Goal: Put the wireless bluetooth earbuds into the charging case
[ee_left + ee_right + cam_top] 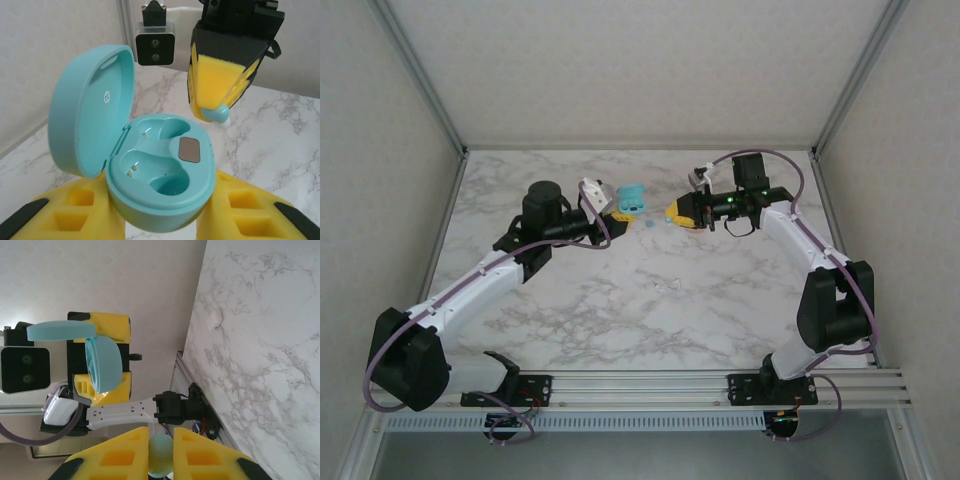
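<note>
My left gripper [165, 222] is shut on a teal charging case [165, 165], held above the table with its lid [87, 110] swung open. Both sockets inside are empty, and small gold contacts show in them. Facing it, just beyond the case's far rim, my right gripper [216, 102] is shut on a teal earbud [218, 114] with a white tip. The right wrist view shows that earbud [161, 457] pinched between the yellow fingers [125, 455], with the open case [102, 365] ahead. From above, the left gripper [613, 212] and the right gripper [670, 213] face each other with a gap between them at the table's middle back.
A small teal earbud [670, 285] lies loose on the marble table [620, 310], in front of the grippers; it also shows in the right wrist view. Metal frame posts and walls close in the back and sides.
</note>
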Motion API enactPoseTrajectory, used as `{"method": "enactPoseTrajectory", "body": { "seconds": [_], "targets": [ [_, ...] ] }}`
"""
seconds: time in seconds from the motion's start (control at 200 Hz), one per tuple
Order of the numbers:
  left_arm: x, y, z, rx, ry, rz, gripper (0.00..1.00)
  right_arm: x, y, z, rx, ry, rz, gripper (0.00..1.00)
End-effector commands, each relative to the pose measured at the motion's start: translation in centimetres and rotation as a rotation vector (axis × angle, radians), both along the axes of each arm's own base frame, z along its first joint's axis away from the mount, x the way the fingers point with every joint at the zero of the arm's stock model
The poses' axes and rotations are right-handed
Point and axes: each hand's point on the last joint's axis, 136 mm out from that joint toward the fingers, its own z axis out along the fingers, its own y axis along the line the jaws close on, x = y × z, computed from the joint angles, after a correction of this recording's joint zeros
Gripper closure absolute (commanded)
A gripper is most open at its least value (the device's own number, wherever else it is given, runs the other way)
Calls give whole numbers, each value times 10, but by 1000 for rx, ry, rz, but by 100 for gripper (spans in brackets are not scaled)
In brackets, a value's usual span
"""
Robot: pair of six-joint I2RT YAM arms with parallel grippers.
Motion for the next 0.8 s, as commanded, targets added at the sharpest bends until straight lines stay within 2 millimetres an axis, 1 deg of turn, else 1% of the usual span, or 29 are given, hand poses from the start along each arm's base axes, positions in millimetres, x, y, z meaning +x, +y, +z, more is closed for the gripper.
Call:
{"method": "enactPoseTrajectory", "body": {
  "seconds": [0.0,0.09,0.255,0.37,0.571,0.796],
  "targets": [
    [2,-1,7,-10,-17,-16,77,-2,0,13,19,-15,8,85],
    [2,-3,6,-10,-17,-20,77,2,-2,14,-23,-49,-31,85],
    [0,-7,6,-10,-15,-44,77,1,-4,27,-89,-161,-78,84],
    [-2,-12,6,-7,-14,-62,77,-6,1,38,-97,-248,-70,84],
    [-3,-20,6,-6,-6,-92,77,-9,9,54,-91,-345,-77,83],
    [-7,-26,7,-5,-1,-116,77,-12,20,61,-101,-409,-83,83]
  ]
}}
